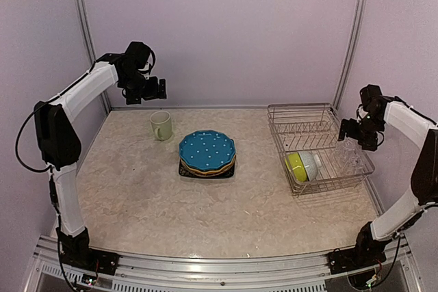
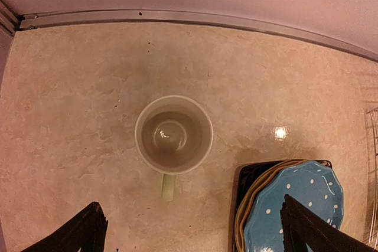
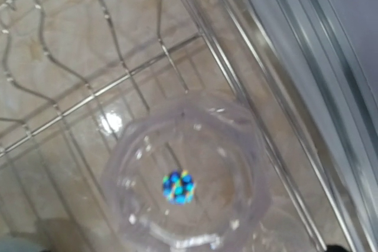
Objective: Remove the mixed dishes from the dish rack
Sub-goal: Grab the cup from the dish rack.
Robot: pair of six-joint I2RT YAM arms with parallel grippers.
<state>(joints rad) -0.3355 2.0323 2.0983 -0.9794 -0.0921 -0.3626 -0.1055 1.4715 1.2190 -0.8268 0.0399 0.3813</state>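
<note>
I'm hovering the left gripper (image 2: 192,203), spread wide, over the pale green mug (image 2: 173,134). The right gripper (image 1: 351,130) is hanging above a clear glass (image 3: 183,187) in the dish rack (image 1: 301,109); it is wide open and empty.

- dish rack (image 1: 304,131): silver wire, right of centre.
- lime bowl (image 1: 295,167) and white bowl (image 1: 312,164): nested, tipped sideways, in the rack's lower left.
- clear glass (image 3: 186,184): upright, on the rack's right side.
- pale green mug (image 1: 161,126): upright, left of centre.
- blue white-dotted plate (image 1: 207,150): at centre, topping a stack over orange plate (image 2: 241,219) and black square plate (image 2: 253,172).
</note>
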